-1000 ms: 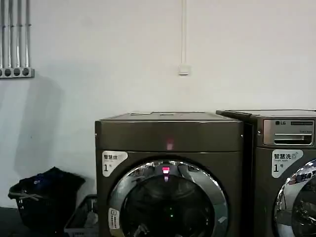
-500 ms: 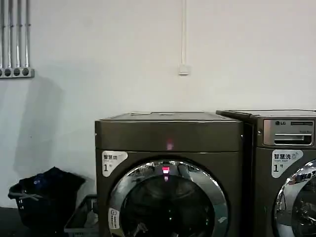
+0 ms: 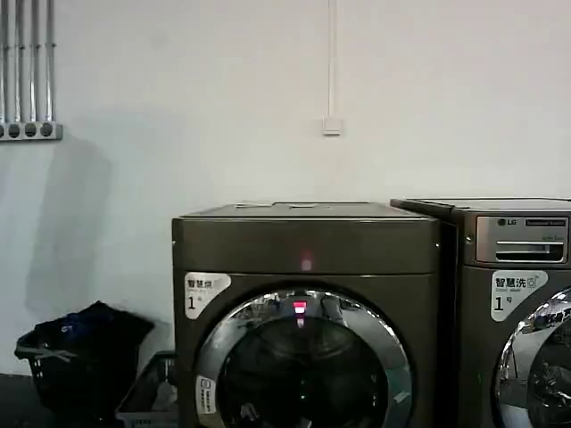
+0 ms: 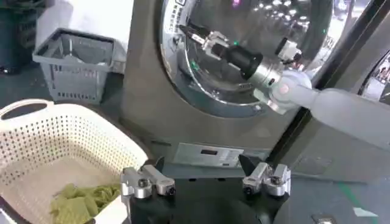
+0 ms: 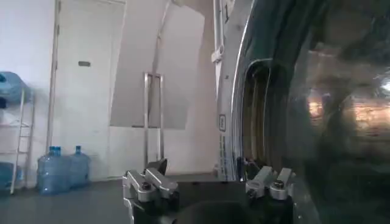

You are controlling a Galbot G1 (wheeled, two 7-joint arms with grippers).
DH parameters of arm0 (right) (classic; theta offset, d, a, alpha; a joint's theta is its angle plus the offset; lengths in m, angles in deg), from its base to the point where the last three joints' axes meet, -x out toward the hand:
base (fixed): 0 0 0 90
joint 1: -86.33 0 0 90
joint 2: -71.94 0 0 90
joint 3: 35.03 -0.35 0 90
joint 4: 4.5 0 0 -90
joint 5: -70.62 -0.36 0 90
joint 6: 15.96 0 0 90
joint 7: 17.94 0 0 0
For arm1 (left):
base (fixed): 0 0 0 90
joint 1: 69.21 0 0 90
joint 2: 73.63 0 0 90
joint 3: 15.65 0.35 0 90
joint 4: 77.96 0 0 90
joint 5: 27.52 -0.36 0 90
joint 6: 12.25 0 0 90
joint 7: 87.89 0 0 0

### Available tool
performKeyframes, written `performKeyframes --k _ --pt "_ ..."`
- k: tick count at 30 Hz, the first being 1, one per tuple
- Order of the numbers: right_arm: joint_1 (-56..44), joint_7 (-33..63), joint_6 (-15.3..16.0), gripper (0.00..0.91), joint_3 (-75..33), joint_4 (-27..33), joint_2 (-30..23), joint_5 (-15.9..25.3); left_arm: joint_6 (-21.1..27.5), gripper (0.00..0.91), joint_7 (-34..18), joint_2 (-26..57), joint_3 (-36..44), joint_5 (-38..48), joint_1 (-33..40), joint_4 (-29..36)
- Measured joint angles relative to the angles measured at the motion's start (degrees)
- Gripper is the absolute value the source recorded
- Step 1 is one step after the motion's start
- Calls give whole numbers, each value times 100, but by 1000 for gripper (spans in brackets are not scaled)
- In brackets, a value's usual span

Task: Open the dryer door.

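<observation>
Chrome-rimmed dryer door [image 3: 303,361] is sitting shut on the dryer [image 3: 306,241] while the right gripper [image 4: 196,35], fingers spread, is reaching at the rim's edge and the left gripper [image 4: 206,181] is hanging open below; next: hook the edge and pull outward.

The bronze-grey dryer [image 3: 308,245] stands upright, its chrome-rimmed, dark-glass dryer door [image 3: 303,370] shut flush.

Dark floor [image 4: 24,91] bearing the dryer [image 3: 303,241], a grey crate [image 4: 76,58], a white basket [image 4: 55,140], and water bottles [image 5: 61,170].
</observation>
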Motion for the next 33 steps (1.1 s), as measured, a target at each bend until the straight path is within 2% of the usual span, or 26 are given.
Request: performKeyframes --k 9,16,23,30,33 --pt "63 -174 43 907 33 136 -66 -20 0 907 0 -1 3 5 5 0" --pt "93 -797 214 907 146 25 62 -218 0 907 -3 5 11 8 18 0" --pt "62 -1371 426 907 328 -300 297 -553 0 907 -4 18 16 9 36 0" --pt "-59 -1460 482 907 560 -832 672 -717 0 907 -4 80 18 -23 121 1" --pt "-106 -1453 484 907 631 -1099 856 -788 -205 907 8 173 -48 -91 206 -35"
